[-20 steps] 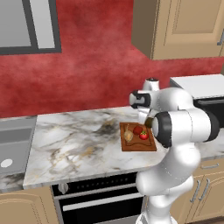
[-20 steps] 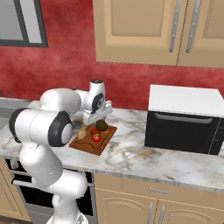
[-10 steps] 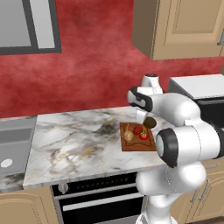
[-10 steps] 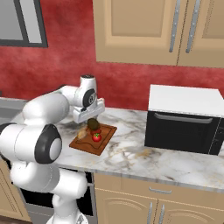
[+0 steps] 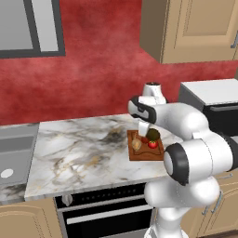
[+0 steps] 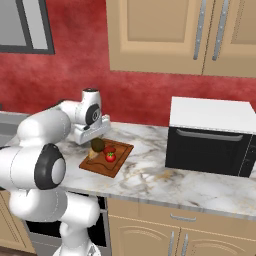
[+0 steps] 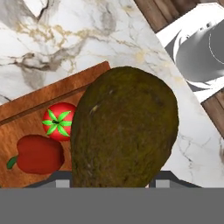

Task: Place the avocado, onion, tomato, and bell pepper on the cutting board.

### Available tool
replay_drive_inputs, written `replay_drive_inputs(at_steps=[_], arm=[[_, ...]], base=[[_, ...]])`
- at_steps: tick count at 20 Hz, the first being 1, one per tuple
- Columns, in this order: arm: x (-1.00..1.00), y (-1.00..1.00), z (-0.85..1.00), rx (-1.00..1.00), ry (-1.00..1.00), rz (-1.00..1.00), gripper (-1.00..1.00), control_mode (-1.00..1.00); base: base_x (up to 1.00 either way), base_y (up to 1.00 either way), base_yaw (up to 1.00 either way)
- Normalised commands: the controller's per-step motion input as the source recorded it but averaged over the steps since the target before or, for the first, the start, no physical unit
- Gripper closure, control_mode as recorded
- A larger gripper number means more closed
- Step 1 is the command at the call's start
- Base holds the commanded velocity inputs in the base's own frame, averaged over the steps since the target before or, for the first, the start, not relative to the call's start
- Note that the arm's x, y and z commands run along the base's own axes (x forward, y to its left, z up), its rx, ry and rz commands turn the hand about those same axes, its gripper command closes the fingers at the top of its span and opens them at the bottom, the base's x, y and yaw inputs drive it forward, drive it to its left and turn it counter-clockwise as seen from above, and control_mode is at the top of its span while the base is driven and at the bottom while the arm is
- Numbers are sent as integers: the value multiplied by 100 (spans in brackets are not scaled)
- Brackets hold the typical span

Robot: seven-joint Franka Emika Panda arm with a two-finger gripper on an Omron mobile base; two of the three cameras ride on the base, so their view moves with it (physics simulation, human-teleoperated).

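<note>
Pinching the avocado (image 7: 124, 131), the pincer (image 6: 95, 141) hangs above the board (image 6: 121, 161) on the counter (image 5: 83, 153). In the hand view, tomato (image 7: 59, 121) sits at 9 o'clock of the avocado, pepper (image 7: 38, 154) at 8 o'clock. Onion (image 5: 136, 144) rests on the board's left part in the left base view.

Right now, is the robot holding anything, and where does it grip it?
Yes, the avocado. The gripper is shut on it above the board; the fruit hides the fingertips, so the exact spot cannot be told.
</note>
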Motion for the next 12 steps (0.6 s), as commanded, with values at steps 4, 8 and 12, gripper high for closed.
replay_drive_inputs(at_steps=[4,8,12], arm=[[0,0,-33,-6,0,0,100,-100],[0,2,-38,-1,1,0,100,-100],[0,13,-40,3,1,0,100,-100]], base=[[0,0,0],[0,0,0],[0,0,0]])
